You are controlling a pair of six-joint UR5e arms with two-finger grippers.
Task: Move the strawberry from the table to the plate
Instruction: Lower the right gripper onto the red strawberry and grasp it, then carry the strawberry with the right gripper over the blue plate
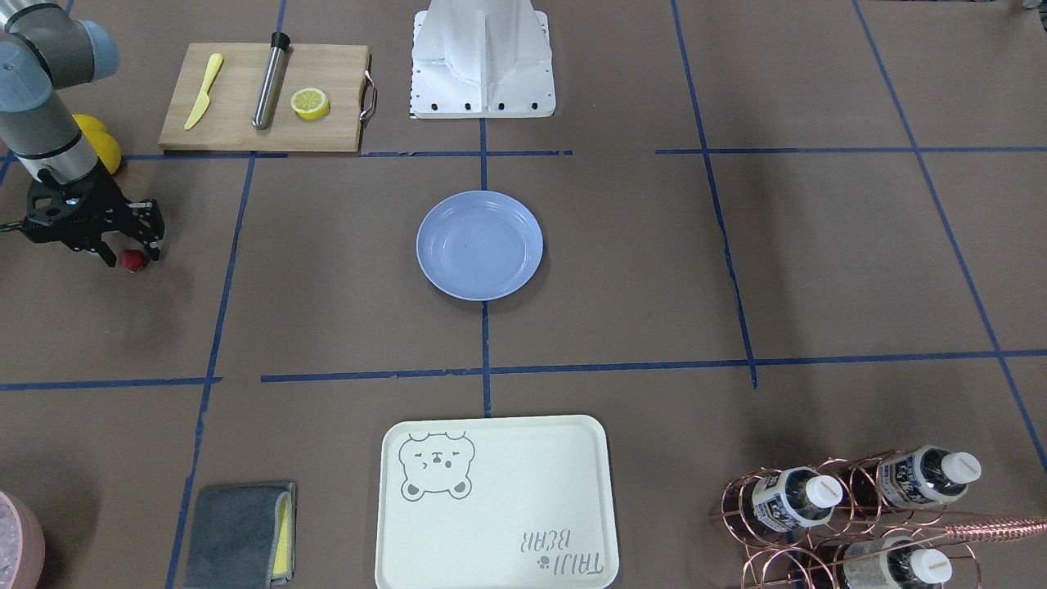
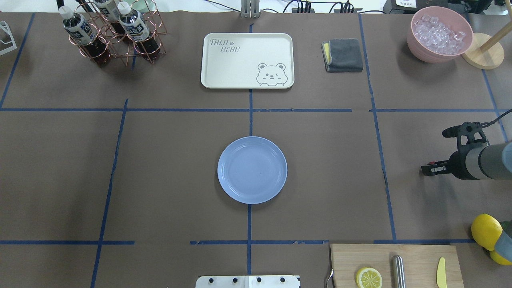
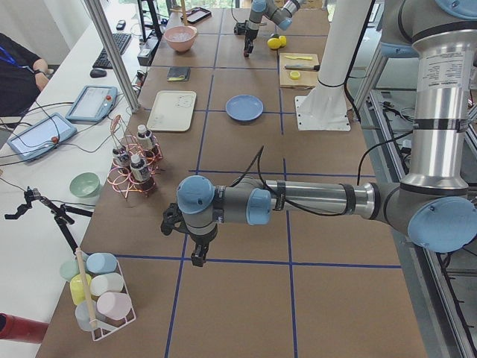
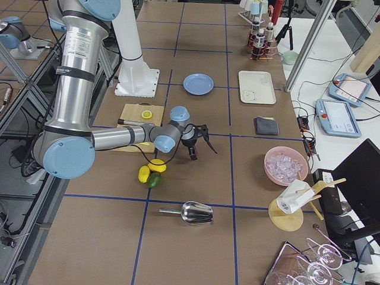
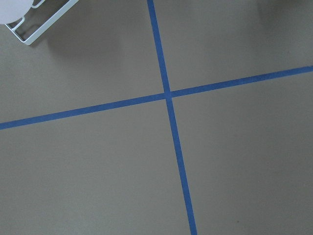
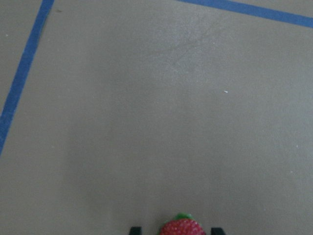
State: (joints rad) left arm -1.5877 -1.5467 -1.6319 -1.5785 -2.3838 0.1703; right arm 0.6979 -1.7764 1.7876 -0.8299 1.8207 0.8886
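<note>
**While Astride the Berry, Not Yet Clamped: Plate Waiting Bare**

Though set right around the fruit, holds nothing yet. Starting at the right gripper (image 1: 131, 257): spread apart, low at the table (image 1: 327, 270), planted either side of the strawberry (image 6: 182, 228). Checking the wrist view: shows slivers of brown paper between the berry and both fingertips (image 6: 135, 229), so no squeeze on. Looks to be lying on the paper, green cap pointing away from the wrist, though cannot swear to contact underneath.

Moving outward: passes the yellow lemons (image 1: 105, 146) tucked behind the right arm (image 1: 45, 131), then the cutting board (image 1: 233, 123) with its lemon half (image 1: 311, 103), and reaches the plate (image 1: 446, 274) well apart, at the middle of the table, bare and glossy.

Swinging over to the left gripper (image 3: 197, 259): hangs above the tape lines (image 3: 253, 262) at the opposite end, nowhere near the berry; cannot tell from the side view whether spread or closed.

Judging progress: approach apparently done, nothing more. Leaves the pinch, the lift, the carry across to the middle and the release onto the plate. Early going, all the real work ahead.
</note>
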